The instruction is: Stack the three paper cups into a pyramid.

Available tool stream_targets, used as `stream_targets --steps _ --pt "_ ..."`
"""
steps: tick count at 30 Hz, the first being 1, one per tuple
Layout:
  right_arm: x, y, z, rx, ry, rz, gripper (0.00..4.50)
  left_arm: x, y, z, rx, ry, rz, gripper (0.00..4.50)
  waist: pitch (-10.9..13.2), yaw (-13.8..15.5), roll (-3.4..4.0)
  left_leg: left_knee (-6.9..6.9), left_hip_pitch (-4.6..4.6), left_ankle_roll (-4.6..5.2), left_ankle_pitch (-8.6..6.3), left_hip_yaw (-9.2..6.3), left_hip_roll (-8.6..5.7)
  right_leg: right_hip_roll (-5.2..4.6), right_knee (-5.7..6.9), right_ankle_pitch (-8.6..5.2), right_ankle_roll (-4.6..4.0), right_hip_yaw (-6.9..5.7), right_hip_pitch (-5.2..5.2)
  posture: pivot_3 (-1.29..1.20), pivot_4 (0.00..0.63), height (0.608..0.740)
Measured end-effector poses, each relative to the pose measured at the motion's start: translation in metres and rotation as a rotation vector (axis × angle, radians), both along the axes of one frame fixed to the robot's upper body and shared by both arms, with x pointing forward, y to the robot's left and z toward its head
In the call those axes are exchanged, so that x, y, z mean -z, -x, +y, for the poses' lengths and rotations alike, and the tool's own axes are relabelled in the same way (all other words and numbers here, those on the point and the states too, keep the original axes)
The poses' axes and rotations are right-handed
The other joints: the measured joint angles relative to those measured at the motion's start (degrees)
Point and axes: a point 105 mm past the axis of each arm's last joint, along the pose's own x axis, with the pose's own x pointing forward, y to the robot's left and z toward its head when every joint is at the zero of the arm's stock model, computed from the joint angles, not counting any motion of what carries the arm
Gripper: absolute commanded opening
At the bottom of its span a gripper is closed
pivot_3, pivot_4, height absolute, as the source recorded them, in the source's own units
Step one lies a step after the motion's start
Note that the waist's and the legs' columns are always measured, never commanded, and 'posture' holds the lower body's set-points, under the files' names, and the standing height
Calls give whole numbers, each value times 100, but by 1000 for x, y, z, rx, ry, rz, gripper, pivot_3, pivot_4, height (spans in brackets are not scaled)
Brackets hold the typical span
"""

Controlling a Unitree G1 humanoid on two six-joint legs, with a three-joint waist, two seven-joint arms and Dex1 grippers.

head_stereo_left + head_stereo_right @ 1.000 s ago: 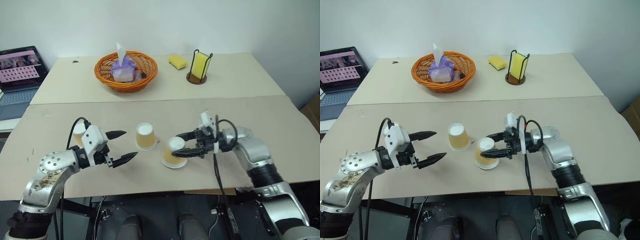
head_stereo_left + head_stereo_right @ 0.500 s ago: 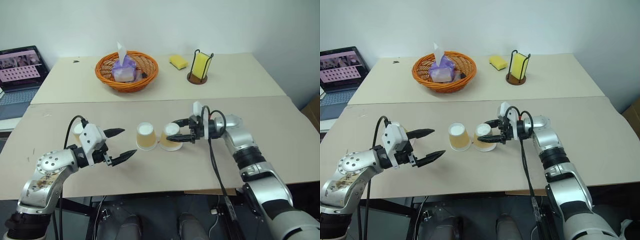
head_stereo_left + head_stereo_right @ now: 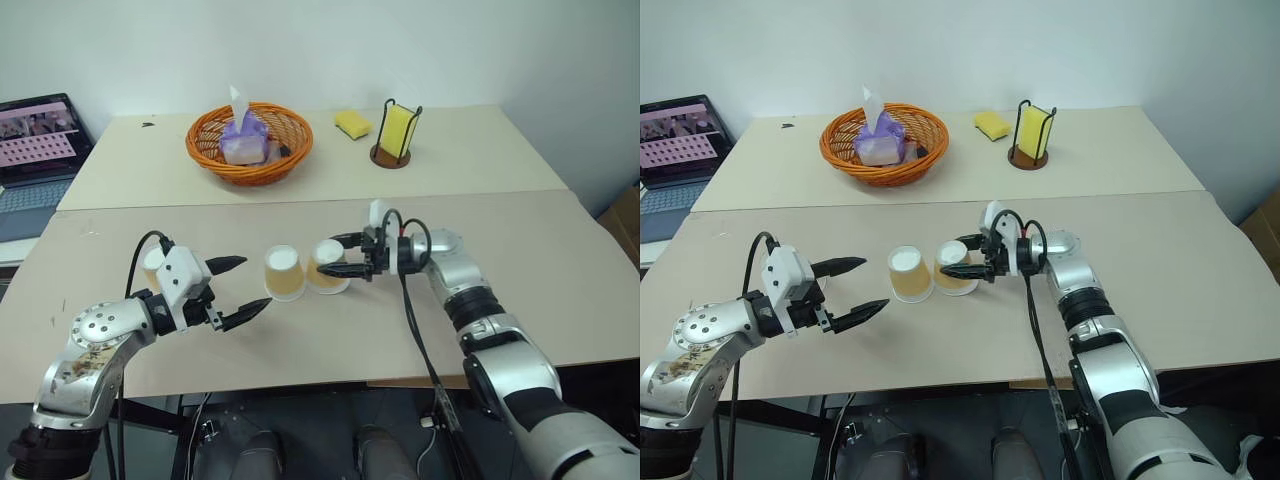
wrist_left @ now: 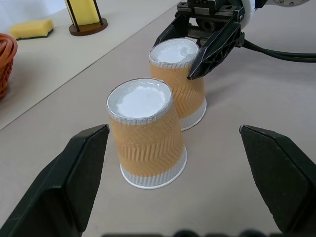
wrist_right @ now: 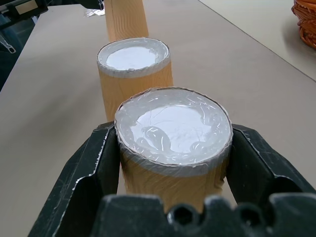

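Held cup (image 3: 326,264) upside down on counter (image 3: 520,260), now moved in to stand just beside middle cup (image 3: 283,273); a second ago kept well nearer front edge. Right gripper (image 3: 345,254) jaws pinching held cup at sides. Base pair likely made. Third cup (image 3: 154,266) left behind left gripper (image 3: 237,292), jaws spread wide, nothing held. Top cup not yet placed.

Orange wicker basket (image 3: 249,145) held tissue pack (image 3: 242,138); 1 yellow sponge (image 3: 353,123) lay beside sponge holder (image 3: 397,135); laptop (image 3: 35,150) sat left.
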Motion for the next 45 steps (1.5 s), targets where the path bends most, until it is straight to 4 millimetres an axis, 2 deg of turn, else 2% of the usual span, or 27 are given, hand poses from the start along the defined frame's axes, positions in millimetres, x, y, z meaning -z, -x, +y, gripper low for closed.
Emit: stream_targets --steps 3,5,6,8,11,20,28,32,35,38,41,45 --pt "0 -1 1 10 -6 2 2786 0 0 0 -2 0 0 4500 0 -3 0 -1 2 0 0 0 1 1 1 0 0 0 0 0 150 740" --pt "1 -2 2 17 -12 6 3740 0 0 0 -3 0 0 4500 0 -4 0 -1 4 0 0 0 1 2 2 0 0 0 1 0 150 740" --pt "1 -2 2 20 -15 8 3842 0 0 0 -3 0 -1 4500 -1 -3 1 -1 5 0 0 0 1 2 2 0 0 1 2 0 150 740" --pt "8 -3 3 33 -5 42 4464 0 0 0 -4 0 -1 4500 0 2 0 -1 4 0 0 -1 1 2 1 0 0 0 3 0 150 740" --pt "19 -1 2 45 7 76 4464 0 0 0 -4 0 0 4500 0 13 1 -1 -11 0 0 -1 -2 -1 -1 0 -1 0 -8 0 150 740" --pt "11 3 -6 25 8 40 4464 0 0 0 -2 3 2 4500 0 20 1 -1 -12 -1 0 -1 -2 -1 0 0 -1 0 -9 0 150 740" --pt "-32 13 -12 -5 -76 -25 4464 0 0 0 -2 9 12 4500 1 22 1 -1 -11 -1 0 -2 -1 -1 0 0 0 0 -10 0 150 740" --pt "-63 13 -18 26 -197 -38 4464 -1 -1 0 -24 25 4 4500 1 32 1 -1 -13 -1 0 -3 -1 -2 -1 0 0 0 -10 0 150 740" --pt "-97 13 -30 69 -292 -65 4464 -11 -8 1 -138 136 -58 4500 1 64 1 0 -15 -1 0 -3 -2 -6 -3 0 0 -1 -10 0 150 740" --pt "-119 25 -38 83 -293 -115 4464 -27 -13 6 -398 355 -142 4500 -1 119 -6 4 -23 -3 -3 -3 -2 -10 -6 0 0 -3 -12 0 150 740" --pt "-112 34 -46 116 -254 -112 4464 -29 -1 13 -631 434 -197 4500 -5 150 -13 8 -24 -8 -7 -2 -5 -13 -7 1 0 -2 -8 0 150 740" --pt "-89 41 -52 171 -218 -46 4464 -5 19 29 -892 371 -185 4500 -5 167 -13 13 -12 -9 -6 -1 -12 -13 -2 0 0 0 3 0 150 740"
